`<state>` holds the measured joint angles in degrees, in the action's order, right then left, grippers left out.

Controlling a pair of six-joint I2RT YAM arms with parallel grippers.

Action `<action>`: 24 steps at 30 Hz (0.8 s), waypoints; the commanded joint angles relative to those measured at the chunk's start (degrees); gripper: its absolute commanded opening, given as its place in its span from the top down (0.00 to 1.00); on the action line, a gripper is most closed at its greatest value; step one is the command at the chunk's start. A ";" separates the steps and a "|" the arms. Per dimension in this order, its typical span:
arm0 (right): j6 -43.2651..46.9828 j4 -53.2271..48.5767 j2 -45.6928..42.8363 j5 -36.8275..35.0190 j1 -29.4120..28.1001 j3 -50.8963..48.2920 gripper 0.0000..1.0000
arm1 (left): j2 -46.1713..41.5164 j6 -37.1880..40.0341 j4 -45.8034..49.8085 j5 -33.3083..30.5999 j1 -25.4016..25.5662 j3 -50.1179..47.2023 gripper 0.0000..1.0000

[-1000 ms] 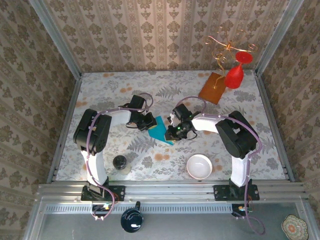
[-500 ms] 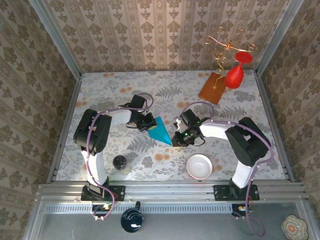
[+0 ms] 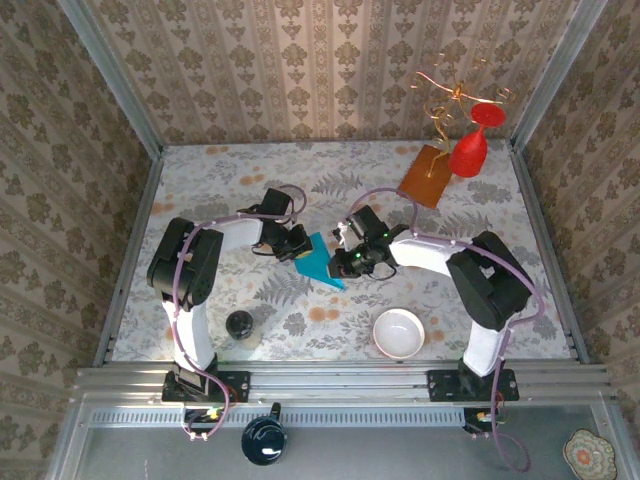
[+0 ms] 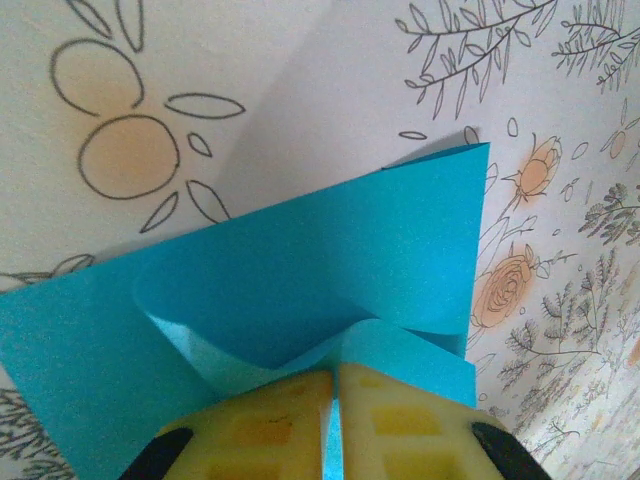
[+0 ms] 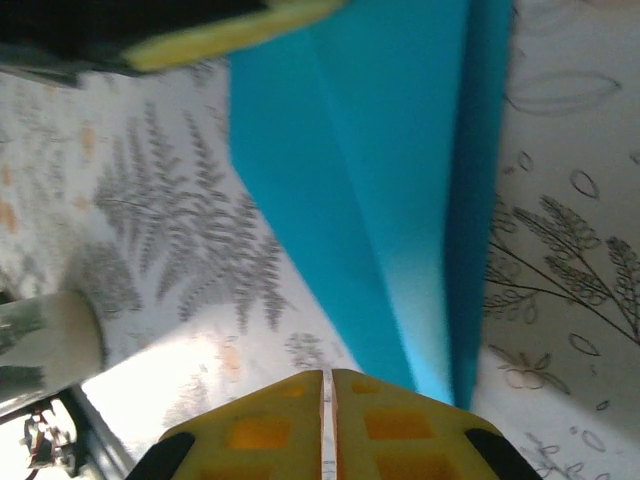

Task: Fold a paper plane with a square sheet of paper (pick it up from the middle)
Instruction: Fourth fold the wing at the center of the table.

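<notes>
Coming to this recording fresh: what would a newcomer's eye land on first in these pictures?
First, the thin teal-blue folded paper sheet in the middle of the floral-patterned table. It is pinched by the left gripper, and the closed right gripper sits at its opposite edge. Next, the red glass-shaped ornament in the far right corner, beside an orange-brown rectangular board.

Looks like a lab test booth: damask wallpaper panels [image 3: 330, 60], bare aluminium frame rails [image 3: 340, 382], floral-print table cover [image 3: 210, 175].
</notes>
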<state>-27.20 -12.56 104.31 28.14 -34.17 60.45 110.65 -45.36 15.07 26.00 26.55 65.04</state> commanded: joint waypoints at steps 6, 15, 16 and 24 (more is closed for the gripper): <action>-0.80 -3.09 3.31 -4.52 -0.11 0.16 0.89 | 2.82 0.54 5.06 -4.65 -0.88 0.22 0.85; -2.46 -2.09 5.61 -3.88 0.86 -1.97 0.90 | 1.25 1.47 3.67 -3.09 -0.87 0.47 0.85; -2.58 -2.19 5.95 -3.68 0.86 -2.08 0.90 | 0.35 1.85 3.19 -2.52 -0.87 0.58 0.85; -2.95 -4.99 7.29 -4.05 0.86 -2.00 0.91 | -10.80 2.56 -3.45 -2.07 4.04 -3.38 0.83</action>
<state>-29.21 -13.26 108.03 26.57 -33.47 59.88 104.09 -44.27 14.22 24.67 28.77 63.13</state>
